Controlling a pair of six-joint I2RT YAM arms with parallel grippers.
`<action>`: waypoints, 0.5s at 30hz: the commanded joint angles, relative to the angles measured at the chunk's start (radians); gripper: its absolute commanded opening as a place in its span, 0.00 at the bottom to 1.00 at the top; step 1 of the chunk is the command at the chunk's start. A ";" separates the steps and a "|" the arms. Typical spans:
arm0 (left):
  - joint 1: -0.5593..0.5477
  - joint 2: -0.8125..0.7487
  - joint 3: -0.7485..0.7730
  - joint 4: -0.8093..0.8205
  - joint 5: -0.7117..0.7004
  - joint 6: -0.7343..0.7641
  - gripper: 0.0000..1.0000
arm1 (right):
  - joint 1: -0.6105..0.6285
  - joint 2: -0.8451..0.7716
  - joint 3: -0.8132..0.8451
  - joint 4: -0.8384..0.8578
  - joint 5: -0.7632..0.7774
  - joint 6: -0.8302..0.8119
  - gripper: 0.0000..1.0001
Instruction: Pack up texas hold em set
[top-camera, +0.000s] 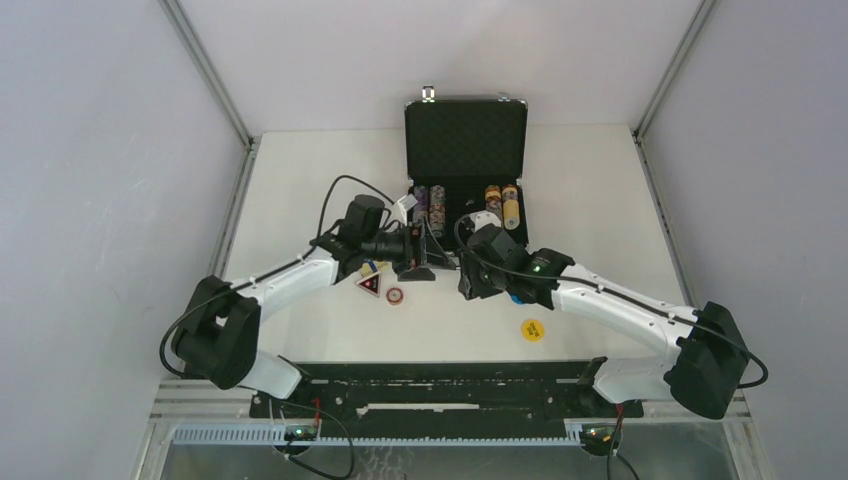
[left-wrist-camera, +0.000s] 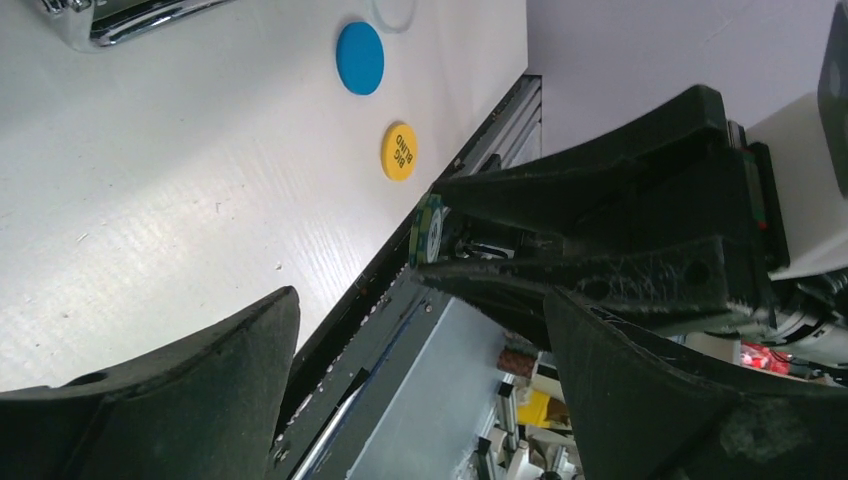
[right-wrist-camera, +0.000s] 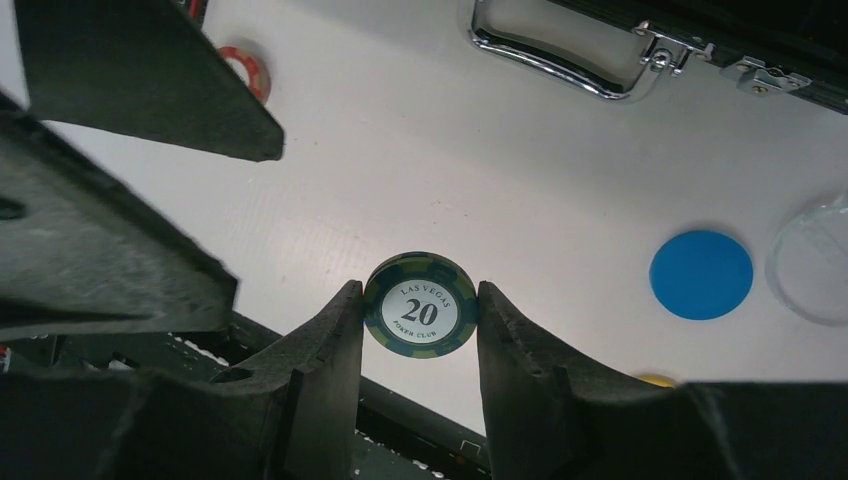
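The black briefcase (top-camera: 466, 140) stands open at the back, with rows of chips (top-camera: 430, 205) in its base. My right gripper (right-wrist-camera: 420, 300) is shut on a green "20" poker chip (right-wrist-camera: 420, 305) and holds it by its edges above the table. My left gripper (left-wrist-camera: 420, 305) is open and empty, facing the right gripper's fingers (left-wrist-camera: 600, 280) and the chip (left-wrist-camera: 432, 232). In the top view the two grippers meet in front of the case, left (top-camera: 422, 258) and right (top-camera: 465, 270). I cannot make out the card deck.
A red triangular token (top-camera: 369, 284) and a red chip (top-camera: 395, 296) lie under the left arm. A yellow token (top-camera: 532, 329) lies near the front. A blue token (right-wrist-camera: 701, 274), a clear disc (right-wrist-camera: 815, 265) and the case handle (right-wrist-camera: 560, 55) show in the right wrist view.
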 joint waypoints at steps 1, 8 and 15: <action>-0.002 0.026 0.055 0.084 0.068 -0.052 0.95 | 0.029 0.000 0.055 0.008 0.015 -0.022 0.28; -0.001 0.048 0.050 0.153 0.102 -0.095 0.92 | 0.055 -0.001 0.067 -0.001 0.018 -0.022 0.27; 0.004 0.074 0.051 0.168 0.131 -0.098 0.89 | 0.069 -0.015 0.072 -0.012 0.018 -0.030 0.28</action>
